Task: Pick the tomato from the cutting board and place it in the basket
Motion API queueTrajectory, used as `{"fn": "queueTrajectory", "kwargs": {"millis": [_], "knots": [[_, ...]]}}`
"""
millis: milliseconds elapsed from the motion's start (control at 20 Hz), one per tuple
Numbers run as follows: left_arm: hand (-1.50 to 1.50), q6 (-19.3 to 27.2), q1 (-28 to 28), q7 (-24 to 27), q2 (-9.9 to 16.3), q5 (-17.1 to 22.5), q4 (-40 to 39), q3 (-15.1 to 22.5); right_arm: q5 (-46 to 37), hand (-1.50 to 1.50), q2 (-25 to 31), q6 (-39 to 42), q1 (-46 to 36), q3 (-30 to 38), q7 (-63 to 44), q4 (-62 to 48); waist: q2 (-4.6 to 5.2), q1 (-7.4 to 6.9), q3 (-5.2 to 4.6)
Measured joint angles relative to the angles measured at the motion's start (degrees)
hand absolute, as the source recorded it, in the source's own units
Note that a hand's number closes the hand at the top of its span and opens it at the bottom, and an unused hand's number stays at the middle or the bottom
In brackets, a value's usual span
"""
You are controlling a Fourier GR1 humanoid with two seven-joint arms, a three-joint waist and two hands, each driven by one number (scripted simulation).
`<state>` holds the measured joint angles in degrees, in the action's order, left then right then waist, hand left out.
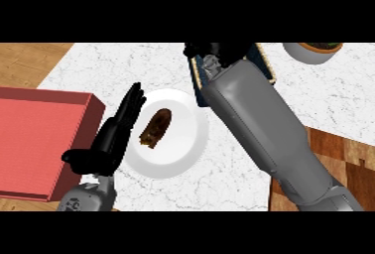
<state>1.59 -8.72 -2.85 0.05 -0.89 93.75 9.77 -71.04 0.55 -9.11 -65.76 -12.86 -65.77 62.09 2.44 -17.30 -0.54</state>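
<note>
My right forearm reaches up the middle of the head view, and my right hand (218,52) hangs over the dark basket with a tan rim (196,83) at the counter's far side. The arm and hand hide most of the basket's inside. No tomato shows anywhere; the hand or arm may be hiding it. The wooden cutting board (343,155) lies at the lower right with nothing visible on its exposed part. My left hand (117,133) rests open at the lower left, fingers straight and pointing up beside the white plate.
A white plate (183,149) with a brown oblong food item (155,128) sits left of centre. A red box (40,139) stands at the left edge. A grey bowl (311,53) with something dark in it sits at the top right.
</note>
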Motion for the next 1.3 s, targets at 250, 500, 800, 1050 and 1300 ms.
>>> {"fn": "queueTrajectory", "kwargs": {"millis": [250, 500, 800, 1050, 1300], "knots": [[0.0, 0.34, -0.65, -0.14, 0.0, 0.03, -0.73, 0.01, -1.9, 1.5, 0.03, -1.77, -4.87, 1.99, -1.89, -3.62, -0.12, 0.51, -0.1], [0.0, 0.9, -1.19, -0.21, 0.13, -0.12, -1.63, -0.59, -3.91, 1.5, 0.07, -1.9, -8.48, 3.53, -3.93, -9.07, -0.38, 1.88, -0.17], [0.0, 1.93, -1.86, -0.79, 0.05, -0.25, -2.11, -1.35, -5.77, 1.5, 0.11, -1.62, -11.75, 5.05, -5.13, -15.55, -0.69, 3.15, -0.13], [0.0, 2.32, -1.58, -0.49, 0.34, 0.18, -2.39, -2.29, -6.8, 1.5, 0.14, -2.69, -13.74, 6.59, -5.21, -18.85, -1.03, 4.4, -0.05], [0.0, 2.76, -1.41, -0.29, 0.32, 0.27, -2.82, -2.92, -7.09, 1.5, 0.15, -3.74, -14.59, 7.39, -5.26, -21.89, -1.3, 5.72, 0.03]]}}
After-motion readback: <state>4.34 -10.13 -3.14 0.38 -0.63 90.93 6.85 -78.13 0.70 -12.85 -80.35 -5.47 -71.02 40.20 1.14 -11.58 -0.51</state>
